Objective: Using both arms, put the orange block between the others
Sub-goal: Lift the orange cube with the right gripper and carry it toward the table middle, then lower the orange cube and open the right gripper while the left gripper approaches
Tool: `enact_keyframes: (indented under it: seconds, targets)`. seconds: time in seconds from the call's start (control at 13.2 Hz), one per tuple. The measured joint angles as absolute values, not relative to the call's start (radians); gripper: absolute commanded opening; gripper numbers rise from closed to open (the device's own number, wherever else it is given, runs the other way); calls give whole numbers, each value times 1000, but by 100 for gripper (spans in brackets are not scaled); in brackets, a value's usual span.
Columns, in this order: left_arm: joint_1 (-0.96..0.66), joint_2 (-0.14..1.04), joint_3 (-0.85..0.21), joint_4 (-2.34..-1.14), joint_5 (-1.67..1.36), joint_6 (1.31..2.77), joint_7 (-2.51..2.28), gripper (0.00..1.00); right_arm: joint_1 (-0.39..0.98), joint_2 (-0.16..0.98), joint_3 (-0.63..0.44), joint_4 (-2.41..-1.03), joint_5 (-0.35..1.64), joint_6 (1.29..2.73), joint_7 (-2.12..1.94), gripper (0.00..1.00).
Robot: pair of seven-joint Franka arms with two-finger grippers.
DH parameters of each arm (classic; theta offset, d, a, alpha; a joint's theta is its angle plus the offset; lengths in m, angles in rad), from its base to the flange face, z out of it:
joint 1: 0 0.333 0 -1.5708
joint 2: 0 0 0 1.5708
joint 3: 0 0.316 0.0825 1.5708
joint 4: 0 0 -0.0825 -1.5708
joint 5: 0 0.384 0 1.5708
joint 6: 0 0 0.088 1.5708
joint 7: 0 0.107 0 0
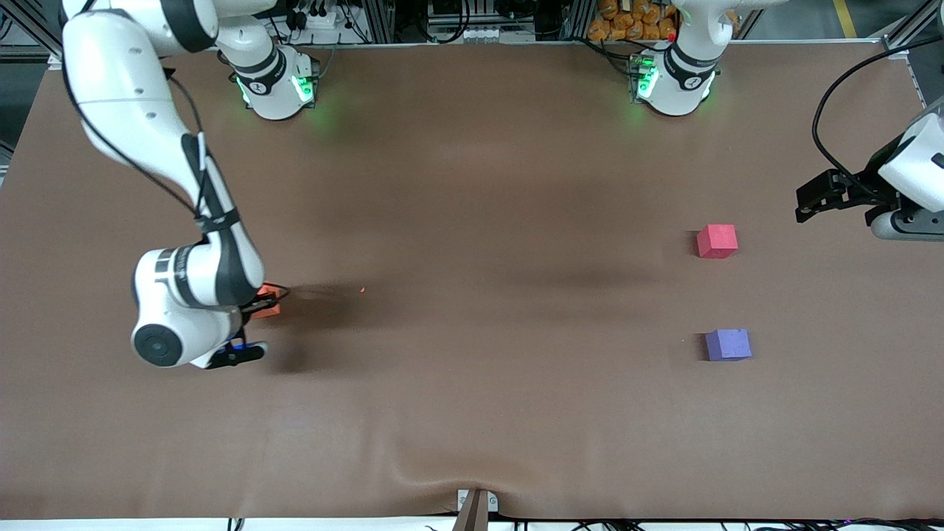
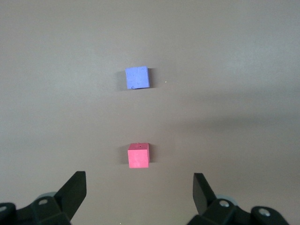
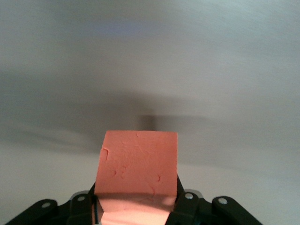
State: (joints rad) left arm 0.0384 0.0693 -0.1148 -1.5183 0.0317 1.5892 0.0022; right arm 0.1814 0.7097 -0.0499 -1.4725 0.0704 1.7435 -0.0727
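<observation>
The orange block [image 1: 268, 303] is at the right arm's end of the table, mostly covered by the right arm's wrist in the front view. My right gripper [image 1: 256, 307] is shut on it. The right wrist view shows the orange block [image 3: 138, 161] filling the space between my right gripper's [image 3: 138, 200] black fingers. The pinkish-red block [image 1: 717, 241] and the purple block [image 1: 728, 344] sit toward the left arm's end, the purple one nearer the front camera. My left gripper [image 1: 811, 200] waits beside them, open and empty. Its wrist view shows the left gripper [image 2: 139, 180], the red block [image 2: 138, 155] and the purple block [image 2: 137, 78].
A brown mat [image 1: 472, 221] covers the table, with a wrinkle and a small metal bracket [image 1: 476, 504] at the front edge. Both arm bases [image 1: 276, 88] stand along the back edge. A gap of about one block's width or more separates the red and purple blocks.
</observation>
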Motion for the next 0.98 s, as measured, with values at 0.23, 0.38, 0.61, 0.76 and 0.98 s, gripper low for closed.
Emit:
enact_keyframes:
  seconds: [0.23, 0.38, 0.61, 0.76, 0.98]
  targets:
    - [39, 69, -115, -1518, 32, 1589, 2, 100, 275, 685, -47, -1473, 238, 1737, 21, 53]
    - [40, 69, -115, -1518, 32, 1589, 2, 100, 344, 687, -45, -1477, 323, 1738, 78, 54]
    - [41, 69, -114, -1518, 32, 1589, 2, 100, 442, 697, -45, -1485, 409, 1788, 112, 57]
    - [44, 69, -114, -1518, 32, 1589, 2, 100, 482, 705, -45, -1487, 417, 1816, 113, 57]
    - [47, 69, -114, -1519, 32, 1589, 2, 100, 539, 725, -45, -1488, 418, 1848, 129, 57]
